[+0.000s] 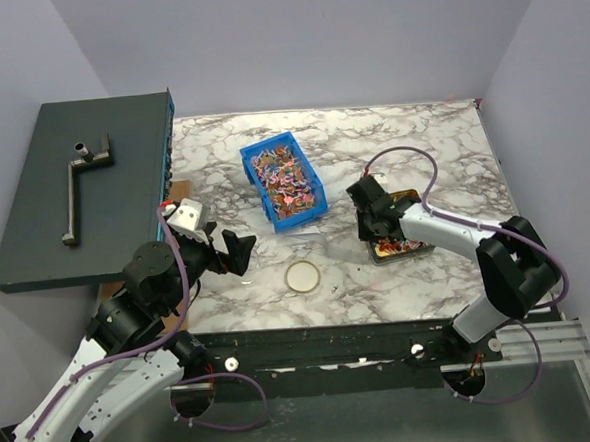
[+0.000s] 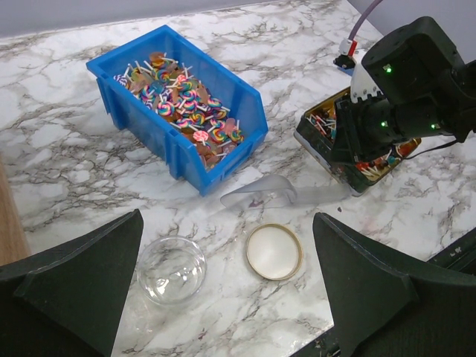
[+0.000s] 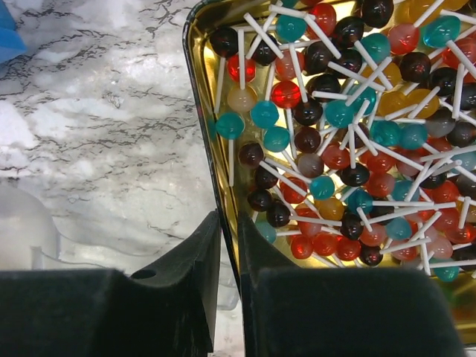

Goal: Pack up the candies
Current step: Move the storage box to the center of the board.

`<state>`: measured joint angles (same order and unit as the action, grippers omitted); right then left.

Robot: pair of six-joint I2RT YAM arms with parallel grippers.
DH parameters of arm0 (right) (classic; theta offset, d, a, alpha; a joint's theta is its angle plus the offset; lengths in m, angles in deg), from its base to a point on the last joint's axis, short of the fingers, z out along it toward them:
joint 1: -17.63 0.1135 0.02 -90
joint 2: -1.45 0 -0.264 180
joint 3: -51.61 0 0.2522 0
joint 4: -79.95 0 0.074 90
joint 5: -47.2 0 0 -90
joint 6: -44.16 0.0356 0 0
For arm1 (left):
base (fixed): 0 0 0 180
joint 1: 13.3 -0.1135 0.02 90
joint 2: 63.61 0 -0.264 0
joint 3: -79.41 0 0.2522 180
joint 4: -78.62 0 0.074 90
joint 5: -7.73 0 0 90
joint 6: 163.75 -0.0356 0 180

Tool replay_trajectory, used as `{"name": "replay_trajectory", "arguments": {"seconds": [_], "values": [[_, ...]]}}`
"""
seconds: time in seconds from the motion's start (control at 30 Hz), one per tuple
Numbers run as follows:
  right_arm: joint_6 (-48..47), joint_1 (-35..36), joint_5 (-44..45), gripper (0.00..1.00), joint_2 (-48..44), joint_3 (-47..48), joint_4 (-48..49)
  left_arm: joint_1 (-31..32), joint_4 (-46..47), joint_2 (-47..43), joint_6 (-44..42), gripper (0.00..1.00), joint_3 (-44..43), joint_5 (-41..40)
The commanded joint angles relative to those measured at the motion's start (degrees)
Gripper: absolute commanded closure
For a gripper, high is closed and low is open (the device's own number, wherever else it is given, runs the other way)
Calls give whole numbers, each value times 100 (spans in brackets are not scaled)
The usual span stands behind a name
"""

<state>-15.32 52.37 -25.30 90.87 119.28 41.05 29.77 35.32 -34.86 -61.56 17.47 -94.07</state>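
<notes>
The candies point(image 1: 285, 179) fill a blue bin point(image 1: 255, 166) at the table's middle back; in the left wrist view they point(image 2: 186, 104) show as small swirled sweets on sticks in that bin point(image 2: 186, 160). My right gripper point(image 3: 229, 230) is shut on the left wall of a gold tin point(image 3: 202, 111) full of round lollipops point(image 3: 349, 134), with one finger inside and one outside. The tin point(image 1: 405, 248) sits right of the bin. My left gripper point(image 2: 227, 223) is open and empty, hovering above a small glass bowl point(image 2: 171, 269) and a round gold lid point(image 2: 274, 251).
A clear plastic scoop point(image 2: 260, 195) lies between the bin and the lid point(image 1: 302, 276). A dark grey box point(image 1: 83, 189) with a metal handle stands at the left. The table's front edge is just below the lid.
</notes>
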Motion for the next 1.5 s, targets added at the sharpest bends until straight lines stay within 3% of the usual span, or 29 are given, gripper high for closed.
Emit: {"name": "replay_trajectory", "arguments": {"seconds": [0.0, 0.23, 1.13, 1.27, 1.47], "values": [[1, -55, -106, 86, 240, 130, 217, -33, -60, 5, -10, 1, 28, 47], [-130, -90, -6, 99, 619, 539, 278, -35, -68, -8, -23, 1, 37, 19], [-71, -560, -94, 99, 2200, 2548, 447, -35, -89, 201, -23, 1, 28, 1], [-67, -552, -33, 82, 2155, 2693, 324, -35, -88, 235, -13, 1, 20, 56], [-130, -549, 169, 67, 1767, 2701, 154, -35, -39, 250, 102, 1, 62, 249]]}}
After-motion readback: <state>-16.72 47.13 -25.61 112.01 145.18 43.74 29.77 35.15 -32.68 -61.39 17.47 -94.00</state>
